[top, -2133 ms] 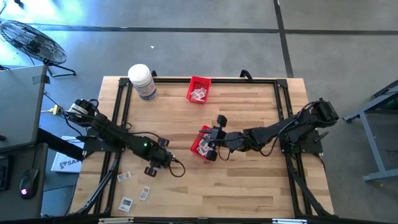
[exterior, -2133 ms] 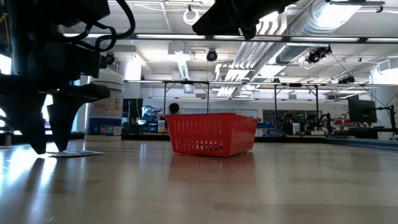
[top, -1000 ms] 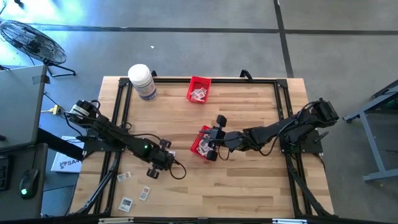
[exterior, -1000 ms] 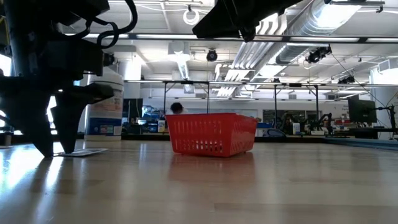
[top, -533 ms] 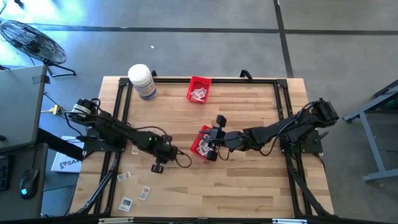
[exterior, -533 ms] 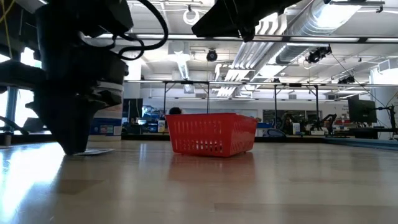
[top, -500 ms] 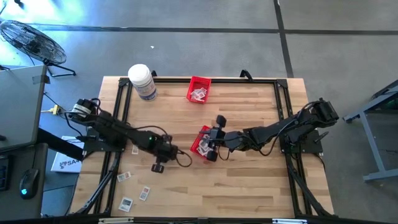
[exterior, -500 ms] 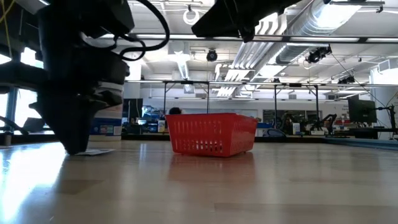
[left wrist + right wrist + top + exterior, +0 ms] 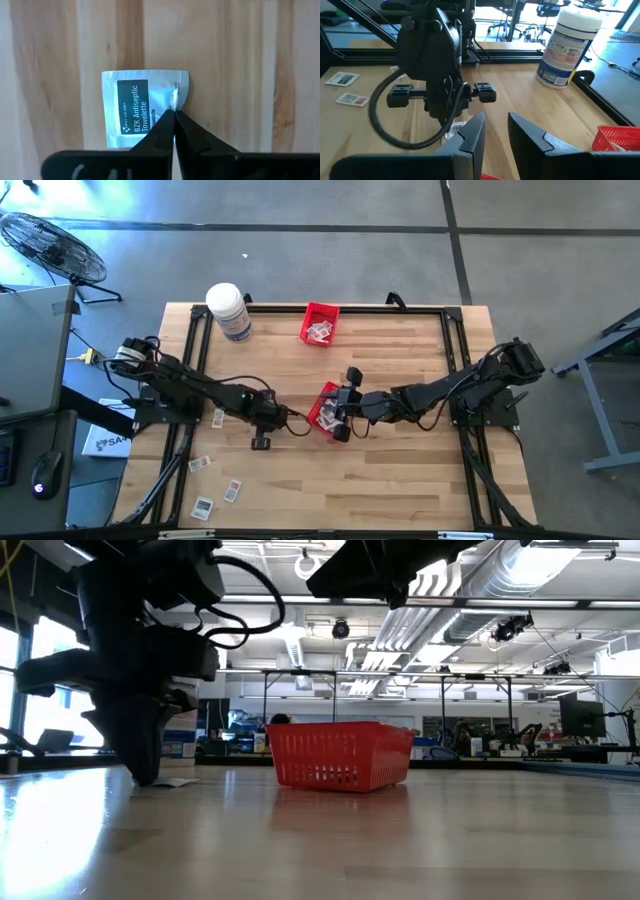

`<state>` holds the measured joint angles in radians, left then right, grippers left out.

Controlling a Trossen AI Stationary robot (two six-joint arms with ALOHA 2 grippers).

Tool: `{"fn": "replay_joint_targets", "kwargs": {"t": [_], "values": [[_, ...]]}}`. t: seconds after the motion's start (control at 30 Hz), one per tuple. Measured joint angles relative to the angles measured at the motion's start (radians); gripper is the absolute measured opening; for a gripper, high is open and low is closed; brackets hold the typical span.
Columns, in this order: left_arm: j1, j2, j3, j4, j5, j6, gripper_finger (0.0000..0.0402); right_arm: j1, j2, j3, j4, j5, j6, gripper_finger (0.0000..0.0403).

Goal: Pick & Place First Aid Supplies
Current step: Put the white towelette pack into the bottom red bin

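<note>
Basket at twelve o'clock point(image 9: 320, 323) stocked; we count four packets loose at seven o'clock point(image 9: 216, 490); left gripper point(image 9: 174, 114) pinches an antiseptic towelette point(image 9: 142, 107), right gripper point(image 9: 496, 134) parted.

In the left wrist view the left hand point(image 9: 174, 116) covers the lower right corner of a packet point(image 9: 140, 107). At the high view's lower left, print on loose packets point(image 9: 203, 506) is too small to read.

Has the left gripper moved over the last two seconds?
Yes. In the high view the left gripper has shifted only a little and is still left of the red basket at the centre, by the loose packets near the front-left corner; its fingers are shut on an antiseptic towelette.
</note>
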<state>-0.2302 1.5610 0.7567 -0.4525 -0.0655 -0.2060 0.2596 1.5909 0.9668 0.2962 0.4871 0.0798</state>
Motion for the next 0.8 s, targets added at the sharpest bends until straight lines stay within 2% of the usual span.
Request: {"fn": "replay_joint_targets", "kwargs": {"t": [0.13,0.23,0.37,0.47,0.57,0.7,0.8], "values": [[0.0,-0.075,-0.007,-0.009,0.008,-0.019,0.0001,0.001,0.0,0.0,0.0,0.035,0.006,0.0078],[0.002,-0.148,-0.002,0.048,0.007,-0.008,0.0001,0.003,0.0,0.0,-0.002,0.122,0.048,0.0078],[0.002,-0.184,0.008,0.189,-0.035,0.039,0.0,0.007,-0.005,0.0,-0.029,0.245,0.072,0.0078],[0.002,-0.179,0.032,0.266,-0.066,0.097,0.0,0.022,-0.044,-0.002,-0.113,0.303,0.105,0.0078],[0.016,-0.133,0.056,0.421,-0.087,0.164,0.0,0.038,-0.124,-0.001,-0.255,0.357,0.189,0.0078],[0.063,-0.058,0.095,0.54,-0.045,0.229,0.0,0.058,-0.219,-0.001,-0.461,0.338,0.324,0.0078],[0.098,0.014,0.134,0.541,-0.02,0.267,0.0,0.081,-0.247,0.0,-0.543,0.316,0.392,0.0078]]}}
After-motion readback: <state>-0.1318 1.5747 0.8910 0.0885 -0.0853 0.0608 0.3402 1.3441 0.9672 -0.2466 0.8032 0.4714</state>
